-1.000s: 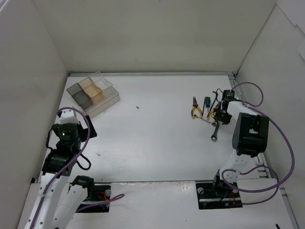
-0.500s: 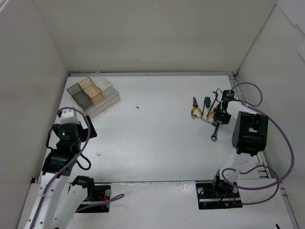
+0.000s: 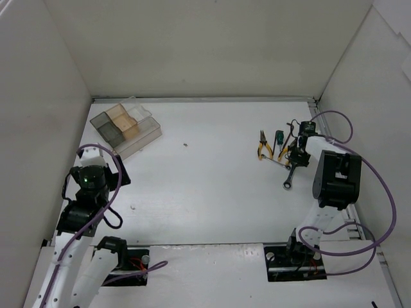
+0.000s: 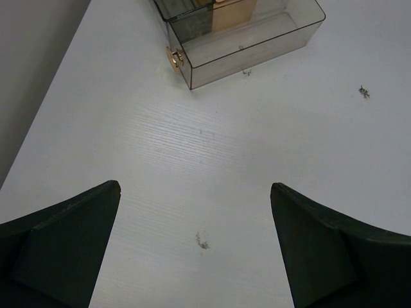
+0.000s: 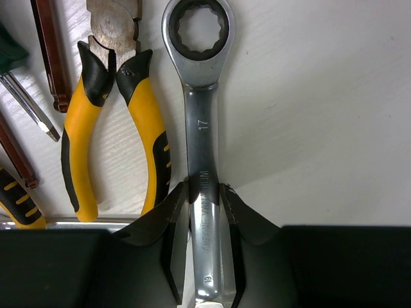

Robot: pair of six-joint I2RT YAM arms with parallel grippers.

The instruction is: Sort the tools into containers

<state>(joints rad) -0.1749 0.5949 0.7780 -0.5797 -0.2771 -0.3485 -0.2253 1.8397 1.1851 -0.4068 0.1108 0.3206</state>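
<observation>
The silver wrench (image 5: 200, 128) lies on the table beside yellow-handled pliers (image 5: 151, 122). My right gripper (image 5: 204, 192) is shut on the wrench's shaft, one finger on each side. From above the gripper (image 3: 297, 156) is over the tool cluster, with the wrench's ring end (image 3: 289, 183) pointing toward me. The pliers (image 3: 262, 146) and the green-handled screwdriver (image 3: 279, 136) lie just left of it. The clear divided tray (image 3: 146, 140) stands at the far left. My left gripper (image 4: 194, 187) is open and empty over bare table, short of the tray (image 4: 257, 54).
More tools lie at the left of the right wrist view: a green handle (image 5: 9, 54), thin dark-red rods (image 5: 48, 51) and a second yellow-and-black handle (image 5: 16, 202). White walls enclose the table on three sides. Purple cables (image 3: 379, 186) loop by the right arm.
My right arm has stayed in place over the wrench. The wrench and the other tools lie where they were. The left arm has not moved.
</observation>
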